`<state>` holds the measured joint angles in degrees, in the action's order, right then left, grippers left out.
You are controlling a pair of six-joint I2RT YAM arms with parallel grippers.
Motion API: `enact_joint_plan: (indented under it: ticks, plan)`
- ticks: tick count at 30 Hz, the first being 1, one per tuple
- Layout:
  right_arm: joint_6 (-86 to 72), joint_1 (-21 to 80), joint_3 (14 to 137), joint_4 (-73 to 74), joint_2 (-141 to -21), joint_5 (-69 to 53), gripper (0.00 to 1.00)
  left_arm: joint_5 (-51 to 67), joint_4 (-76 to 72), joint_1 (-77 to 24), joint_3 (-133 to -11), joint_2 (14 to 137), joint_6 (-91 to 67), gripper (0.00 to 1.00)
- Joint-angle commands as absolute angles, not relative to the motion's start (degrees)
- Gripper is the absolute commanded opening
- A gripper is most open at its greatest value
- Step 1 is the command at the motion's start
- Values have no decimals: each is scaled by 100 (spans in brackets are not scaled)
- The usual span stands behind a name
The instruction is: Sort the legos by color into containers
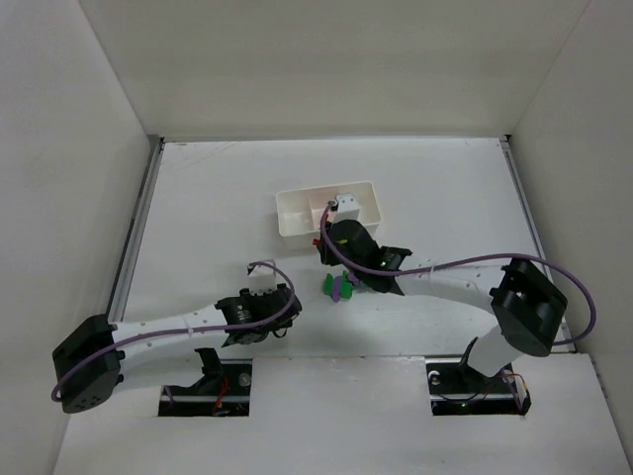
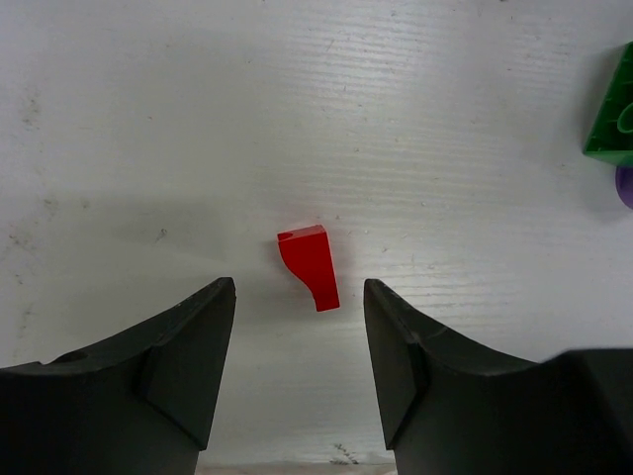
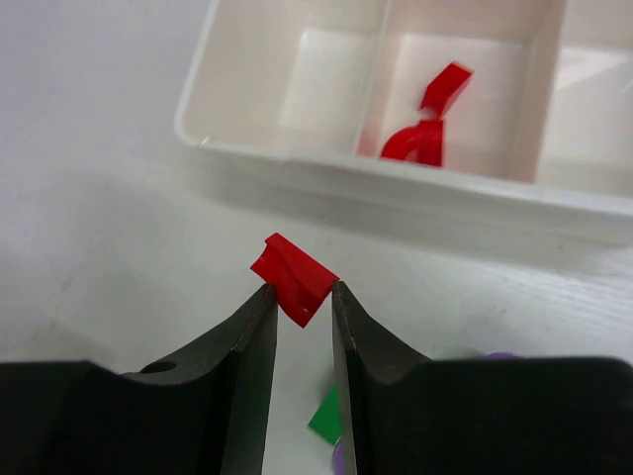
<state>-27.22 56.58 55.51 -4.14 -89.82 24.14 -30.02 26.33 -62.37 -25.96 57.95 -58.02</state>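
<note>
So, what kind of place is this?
Probably a robot test booth in a lab: plain white walls enclose a white table, two robot arms are bolted at its near edge, and a small tray and toy bricks lie on it; the right gripper holds a red brick.

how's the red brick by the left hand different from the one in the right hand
The left brick lies loose on the table; the right brick is pinched at the fingertips. The left hand is open and touches nothing; the right hand is shut on its brick, just short of the tray. Both bricks are small and red.
</note>
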Motion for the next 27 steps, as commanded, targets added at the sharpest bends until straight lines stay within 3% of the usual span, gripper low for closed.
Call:
enact_joint_plan:
  ticks: [1, 8, 18, 21, 27]
  plan:
    - [-2409, 5200, 6046, -475, -8719, 2408, 33, -3076, 2514, -6297, -2628, 5915, -6135, 52]
    - [-2083, 4522, 6521, -404, -9131, 2356, 33, -3050, 2163, -6306, -2558, 6240, -6117, 51]
    - [-1960, 4381, 6890, -369, -9553, 2180, 47, -3085, 2065, -6271, -2540, 6600, -6091, 47]
    - [-1960, 4399, 6803, -413, -9484, 2232, 59, -3102, 2065, -6297, -2522, 6671, -6100, 41]
    - [-2013, 4399, 6110, -641, -8738, 2355, 62, -3103, 2118, -6315, -2522, 6776, -6100, 26]
